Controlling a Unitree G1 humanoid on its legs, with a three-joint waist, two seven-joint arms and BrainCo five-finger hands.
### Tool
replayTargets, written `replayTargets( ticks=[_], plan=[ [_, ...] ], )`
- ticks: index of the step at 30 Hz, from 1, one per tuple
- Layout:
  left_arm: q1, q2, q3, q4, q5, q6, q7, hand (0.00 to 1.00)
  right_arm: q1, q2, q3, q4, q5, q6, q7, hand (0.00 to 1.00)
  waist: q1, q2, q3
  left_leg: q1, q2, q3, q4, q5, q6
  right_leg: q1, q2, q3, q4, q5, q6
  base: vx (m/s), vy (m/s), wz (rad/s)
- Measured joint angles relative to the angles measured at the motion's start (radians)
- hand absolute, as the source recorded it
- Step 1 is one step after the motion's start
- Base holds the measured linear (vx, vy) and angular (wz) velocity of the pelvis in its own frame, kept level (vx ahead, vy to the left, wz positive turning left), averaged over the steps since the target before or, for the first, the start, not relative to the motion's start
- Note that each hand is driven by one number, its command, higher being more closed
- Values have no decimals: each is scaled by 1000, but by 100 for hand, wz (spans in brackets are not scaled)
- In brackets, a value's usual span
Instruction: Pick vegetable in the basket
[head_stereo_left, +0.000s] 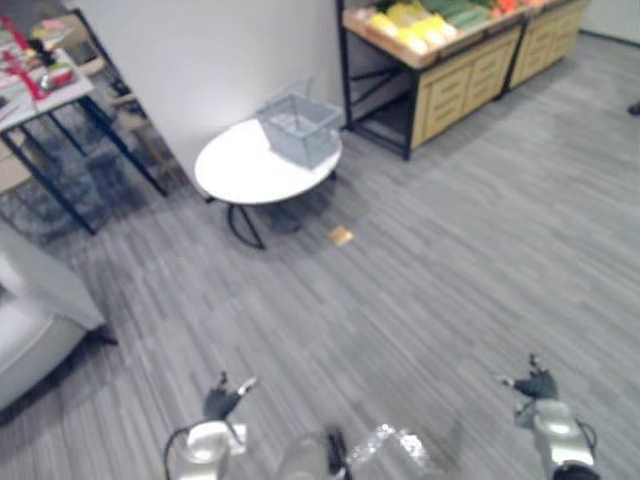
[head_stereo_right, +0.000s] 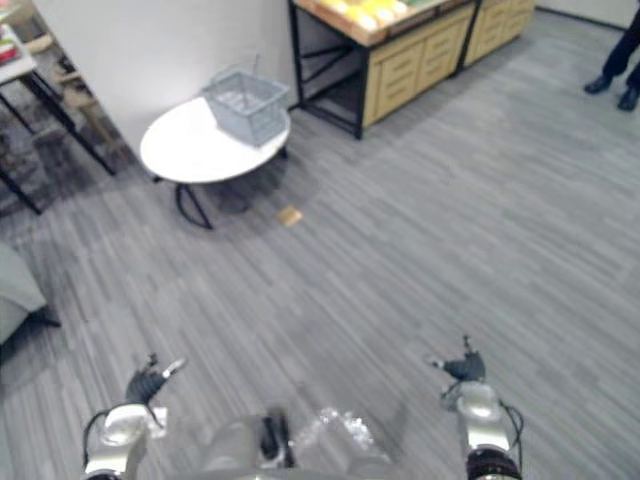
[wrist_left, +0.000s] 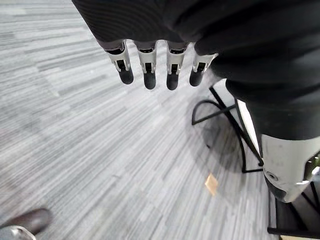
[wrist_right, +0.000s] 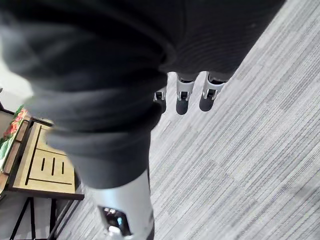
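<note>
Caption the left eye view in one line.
Grey basket on round white table; left hand and right hand hang open.

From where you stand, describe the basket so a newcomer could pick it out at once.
Ahead on the left, by the white wall, stands a round white table on black legs. On its far edge, towards the wooden produce stand, sits a grey wire basket; it is the only thing on that tabletop.
</note>
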Motion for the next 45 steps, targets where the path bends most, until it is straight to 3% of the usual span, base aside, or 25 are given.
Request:
replayTargets(
  ticks=[2, 3, 5, 8, 9, 11, 12, 13, 17, 19, 20, 21, 22, 25, 26, 28, 29, 31, 35, 38, 39, 40, 42, 43, 45],
  plan=[
    [11, -1, 9, 0, 0, -1, 1, 0, -3, 11, 6, -2, 5, -1, 1, 0, 24, -10, -5, -9, -12, -2, 35, 102, 42, 15, -27, 36, 15, -50, 16, 468, 315, -59],
    [13, -7, 23, 0, 0, -1, 0, 0, -2, 23, 8, -4, 9, -2, 4, 0, 29, -47, -8, -23, -38, 6, 89, 60, 94, 14, -60, 46, 46, -69, 15, 641, 318, -28],
    [10, -23, 29, 0, 1, 0, -2, 0, 1, 28, 7, -9, 12, -8, 3, 0, 22, -76, -7, -44, -60, 9, 209, -40, 143, -14, -90, 55, 182, -64, 31, 596, 239, 8],
    [38, -23, 27, -2, 1, 3, -10, 0, 0, 58, 8, -9, -2, -9, 2, 0, 19, -117, -3, 90, -98, 22, 258, -163, 178, -119, -103, 125, 636, 99, 236, 618, 204, 6],
    [47, -22, 22, -16, 1, 5, -10, 0, -1, 65, 19, -9, -13, -10, 2, 0, 14, -113, 2, 169, -102, 5, 242, -202, 176, -165, -83, 129, 811, 141, 235, 523, 109, 18],
    [55, -19, 8, -42, 1, 4, -9, 0, -4, 66, 45, -17, -20, -11, 1, 0, 14, -100, 6, 290, -106, -10, 174, -222, 166, -262, -69, 65, 993, 122, 199, 516, 46, 23],
    [53, -18, -13, -57, 1, 4, -9, 0, -1, 66, 42, -51, -20, -10, -3, 0, 9, -67, 5, 392, -105, -51, 71, -218, 155, -357, -72, -40, 1005, 67, 98, 560, -15, 39],
    [53, -18, -17, -63, 1, 4, -9, 0, -1, 66, 39, -67, -20, -10, -7, 0, 6, -59, 7, 422, -103, -64, 39, -216, 154, -385, -72, -65, 978, 52, 76, 474, -41, 48],
    [32, -14, -24, -71, 1, 2, -9, 0, 0, 62, 6, -179, -21, -10, -39, 0, -39, -31, 13, 523, -58, -162, -55, -223, 109, -515, -63, -139, 519, 50, 42, 488, -171, 80],
    [29, -10, -21, -70, 2, -4, -9, 0, -6, 56, -25, -214, -20, -11, -64, 0, -41, -17, 12, 568, -3, -194, -70, -248, 63, -522, -53, -107, 118, 187, 48, 645, -398, 88],
    [31, -2, -14, -67, 3, -4, -8, 0, -6, 56, -39, -228, -23, -11, -75, 0, -40, -45, 5, 603, 9, -205, -74, -262, 40, -525, -68, -71, 22, 249, 63, 747, -472, 88],
    [33, -6, -12, -64, 4, -4, -8, 0, -6, 49, -44, -236, -23, -10, -81, 0, -41, -38, 6, 621, 21, -221, -67, -273, 23, -524, -63, -76, 59, 324, 86, 657, -428, 86],
    [45, -16, -16, -57, 4, -5, -12, 0, -10, 39, -50, -258, -51, -9, -91, 0, -40, -13, 2, 620, 69, -250, -22, -272, 12, -534, -39, -74, 155, 363, 92, 530, -349, 69],
    [59, -40, -19, -33, 4, -18, -20, 0, -33, 23, -44, -332, -107, -6, -99, 0, -32, 47, 4, 518, 158, -309, 270, -170, -27, -512, 5, -138, 307, 225, 38, 560, -411, 46],
    [70, -53, -18, -29, 3, -18, -20, 0, -51, 22, -36, -351, -130, -5, -104, 0, -31, 53, 10, 419, 192, -312, 480, -47, -25, -459, 15, -158, 308, 187, 16, 631, -420, 40],
    [88, -75, -19, -29, 4, -18, -21, 0, -72, 21, -23, -373, -142, -6, -118, 0, -6, 71, 24, 305, 242, -278, 778, -74, -9, -324, 37, -191, 249, 159, -10, 566, -317, 24],
    [98, -76, -19, -30, 4, -18, -21, 0, -81, 21, -12, -377, -153, -6, -125, 0, 4, 54, 37, 269, 248, -242, 850, -96, 14, -253, 39, -203, 211, 153, -19, 392, -170, 20],
    [110, -76, -17, -35, 3, -18, -21, 0, -109, 12, 6, -408, -200, -7, -146, 0, 22, 44, 40, 187, 222, -148, 849, -137, 50, -136, 32, -224, 112, 147, -20, 467, -165, 30],
    [129, -80, -8, -42, 4, -18, -21, 0, -176, -65, 11, -415, -273, -4, -156, 0, 27, 32, 42, 86, 123, 48, 480, -168, 57, -21, -15, -295, 12, 137, 21, 416, 16, 46],
    [132, -105, -8, -42, 4, -20, -21, 0, -221, -144, 22, -403, -312, 9, -169, 0, 27, 34, 39, 85, 65, 178, 167, -37, 79, 41, -54, -362, 2, 100, 88, 461, 172, 59],
    [148, -113, -8, -43, 6, -25, -21, 0, -241, -166, 35, -400, -328, 9, -178, 0, 28, 44, 33, 97, 59, 199, 110, 32, 186, 67, -53, -365, 16, 56, 131, 416, 182, 53],
    [140, -104, -6, -34, 14, -23, -19, 0, -247, -157, 43, -398, -335, 10, -181, 0, 33, -11, 32, 107, 8, 197, 116, 16, 184, 75, -105, -372, 48, 40, 137, 409, 174, 53],
    [144, -109, -10, -30, 23, -22, -22, 0, -258, -152, 43, -396, -339, 9, -177, 0, 54, -58, 32, 149, -43, 193, 81, -22, 190, 53, -159, -360, 167, 41, 137, 367, 166, 36],
    [150, -109, -10, -30, 24, -20, -22, 0, -268, -149, 45, -390, -348, 9, -177, 0, 61, -69, 33, 168, -59, 191, 78, -35, 190, 34, -182, -352, 242, 43, 134, 408, 190, 30],
    [167, -98, -10, -28, 32, -14, -21, 0, -326, -157, 81, -340, -375, 10, -176, 0, 65, -80, 36, 251, -90, 155, 62, -81, 193, -111, -245, -263, 658, 88, 98, 421, 118, 41]
  ],
)
